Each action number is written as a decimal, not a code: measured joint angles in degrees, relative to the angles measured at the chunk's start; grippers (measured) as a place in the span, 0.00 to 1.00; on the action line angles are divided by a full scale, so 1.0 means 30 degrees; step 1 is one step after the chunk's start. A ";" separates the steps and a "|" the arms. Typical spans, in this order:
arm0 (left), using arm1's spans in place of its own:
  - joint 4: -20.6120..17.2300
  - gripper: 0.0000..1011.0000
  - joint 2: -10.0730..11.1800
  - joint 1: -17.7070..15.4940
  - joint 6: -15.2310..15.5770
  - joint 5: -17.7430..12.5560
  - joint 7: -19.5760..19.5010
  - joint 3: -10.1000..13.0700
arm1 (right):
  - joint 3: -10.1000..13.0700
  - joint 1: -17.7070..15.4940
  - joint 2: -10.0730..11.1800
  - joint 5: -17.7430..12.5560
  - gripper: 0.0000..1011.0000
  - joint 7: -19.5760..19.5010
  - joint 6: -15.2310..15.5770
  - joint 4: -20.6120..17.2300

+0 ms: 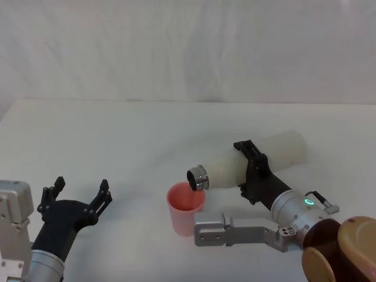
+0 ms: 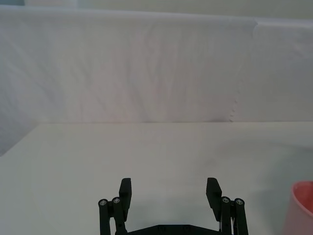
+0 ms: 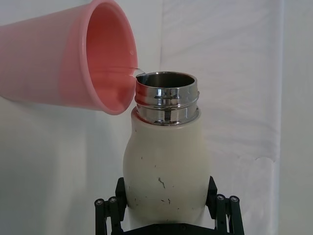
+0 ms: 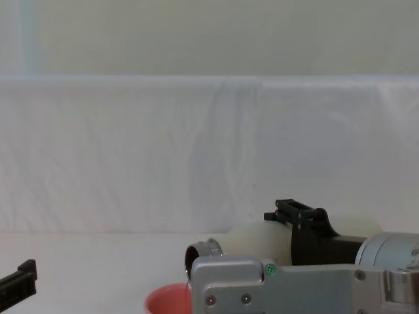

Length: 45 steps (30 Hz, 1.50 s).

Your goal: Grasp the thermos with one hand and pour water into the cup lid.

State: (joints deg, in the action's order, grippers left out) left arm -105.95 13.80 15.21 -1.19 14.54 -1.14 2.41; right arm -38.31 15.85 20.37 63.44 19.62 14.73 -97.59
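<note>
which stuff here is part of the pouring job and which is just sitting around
In the job:
thermos, tipped over the cup
cup lid, on the table
right pincer, shut on the thermos

Not in it:
left pincer, open, idle at the left
white table

No readable text, label, brand or number is seen in any view.

On the thermos, only small dark scuff marks are seen on the cream body in the right wrist view; no letters can be made out there, and no lettering is seen on it from the head or chest view. The cup lid is plain pink with nothing printed on it. One sign is shown on the right arm: a small green ring light is lit on its wrist, and a green dot is lit on its grey housing in the chest view.
</note>
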 joint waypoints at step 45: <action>0.0000 0.99 0.0001 0.0000 0.0000 0.0000 -0.0001 0.0001 | -0.0087 0.0089 0.0073 0.0062 0.95 0.0107 -0.0006 -0.0022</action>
State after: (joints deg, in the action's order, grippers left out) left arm -105.95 13.81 15.21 -1.19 14.54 -1.14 2.41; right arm -38.57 16.11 20.58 63.63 19.94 14.72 -97.66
